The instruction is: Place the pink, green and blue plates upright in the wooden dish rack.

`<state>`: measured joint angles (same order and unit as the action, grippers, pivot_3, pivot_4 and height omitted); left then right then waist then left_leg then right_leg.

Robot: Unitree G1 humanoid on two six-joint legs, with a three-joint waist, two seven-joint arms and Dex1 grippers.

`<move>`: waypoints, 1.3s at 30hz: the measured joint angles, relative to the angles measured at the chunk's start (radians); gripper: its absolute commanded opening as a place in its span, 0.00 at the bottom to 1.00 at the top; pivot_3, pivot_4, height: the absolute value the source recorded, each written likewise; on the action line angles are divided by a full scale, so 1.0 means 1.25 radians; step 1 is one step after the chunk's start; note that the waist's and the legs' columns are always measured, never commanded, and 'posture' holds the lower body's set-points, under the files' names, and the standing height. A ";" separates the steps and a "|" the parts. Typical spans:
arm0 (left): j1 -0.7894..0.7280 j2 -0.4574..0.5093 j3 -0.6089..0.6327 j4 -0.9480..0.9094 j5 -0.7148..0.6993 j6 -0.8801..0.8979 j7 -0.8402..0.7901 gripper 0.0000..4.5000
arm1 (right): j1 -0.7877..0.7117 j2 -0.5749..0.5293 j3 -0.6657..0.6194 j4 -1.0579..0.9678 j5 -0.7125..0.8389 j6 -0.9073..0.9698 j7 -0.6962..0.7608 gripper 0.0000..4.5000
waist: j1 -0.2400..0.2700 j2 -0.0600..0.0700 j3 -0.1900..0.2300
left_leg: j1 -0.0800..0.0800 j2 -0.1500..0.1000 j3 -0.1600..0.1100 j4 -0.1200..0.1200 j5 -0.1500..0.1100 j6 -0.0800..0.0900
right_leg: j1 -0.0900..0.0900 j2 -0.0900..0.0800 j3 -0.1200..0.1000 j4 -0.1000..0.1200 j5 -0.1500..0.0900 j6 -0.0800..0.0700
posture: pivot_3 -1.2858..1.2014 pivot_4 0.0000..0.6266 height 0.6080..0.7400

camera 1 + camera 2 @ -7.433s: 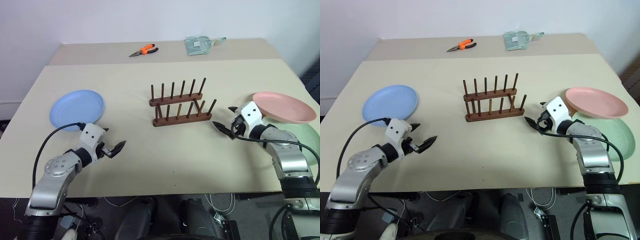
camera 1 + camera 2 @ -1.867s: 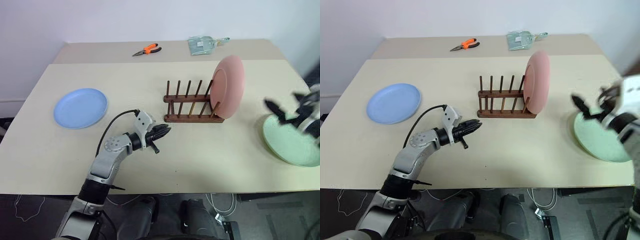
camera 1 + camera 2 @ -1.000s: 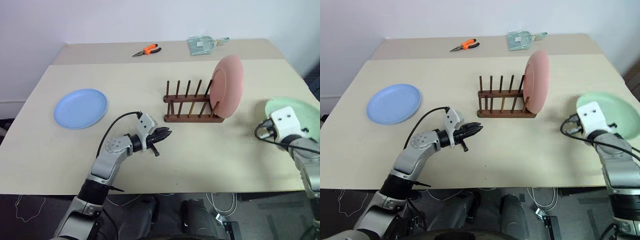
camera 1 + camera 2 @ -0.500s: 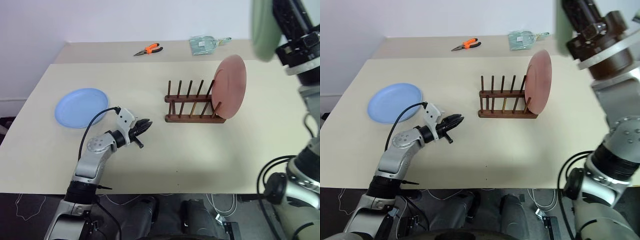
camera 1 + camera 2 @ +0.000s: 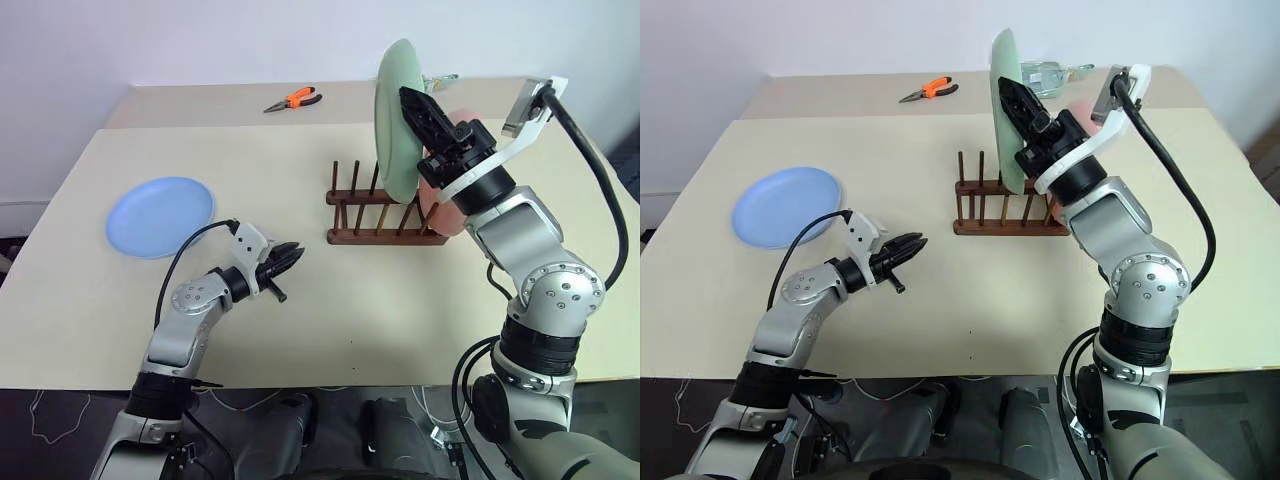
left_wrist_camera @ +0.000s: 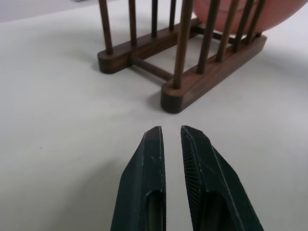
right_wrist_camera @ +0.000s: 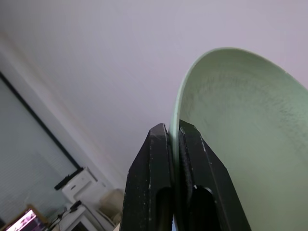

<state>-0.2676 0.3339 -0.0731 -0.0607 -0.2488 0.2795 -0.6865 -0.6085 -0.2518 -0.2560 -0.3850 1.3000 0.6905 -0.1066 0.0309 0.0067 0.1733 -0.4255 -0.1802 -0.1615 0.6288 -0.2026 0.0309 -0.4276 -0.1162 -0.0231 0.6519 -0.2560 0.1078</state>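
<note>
While the right gripper [image 5: 418, 105] pinches the rim of the green plate [image 5: 394, 120], held on edge above the wooden dish rack [image 5: 385, 212] at frame centre, the next move calls for lowering it into a slot beside the pink plate [image 5: 447, 215]; the left gripper [image 5: 290, 256] is nearly closed, empty.

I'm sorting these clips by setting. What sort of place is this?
Probably a lab or office test room, not a kitchen: a plain beige table against a bare white wall, with orange-handled pliers lying near the wooden dish rack, and a monitor in the background.
</note>
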 measured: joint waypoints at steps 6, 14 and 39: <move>0.001 0.000 -0.001 -0.001 -0.001 0.005 -0.002 0.13 | 0.000 0.028 0.002 0.090 -0.015 -0.003 -0.039 0.23 | -0.014 0.000 0.000 | 0.000 0.000 0.000 0.000 0.000 0.000 | 0.000 0.000 0.000 0.000 0.000 0.000 | 0.52 0.24 0.91; 0.004 0.001 -0.011 -0.009 -0.001 0.011 -0.003 0.13 | -0.029 -0.009 0.017 0.124 -0.100 -0.010 -0.014 0.99 | -0.019 0.000 0.000 | 0.000 0.000 0.000 0.000 0.000 0.000 | 0.000 0.000 0.000 0.001 0.000 0.000 | 0.52 0.24 0.91; -0.147 -0.013 0.474 0.070 0.032 0.220 0.688 0.99 | -0.173 -0.222 0.486 0.143 -0.892 -0.365 0.564 1.00 | -0.033 -0.005 0.001 | 0.000 0.000 0.001 0.001 0.003 -0.005 | 0.000 0.000 0.000 0.000 0.001 0.003 | 0.52 0.24 0.91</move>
<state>-0.4516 0.3180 0.5189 0.0267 -0.2084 0.5546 0.1729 -0.8245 -0.5290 0.3513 -0.2068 0.1848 0.2345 0.5986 -0.0105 0.0011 0.1743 -0.4258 -0.1803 -0.1606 0.6303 -0.1988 0.0243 -0.4278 -0.1157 -0.0228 0.6525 -0.2543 0.1109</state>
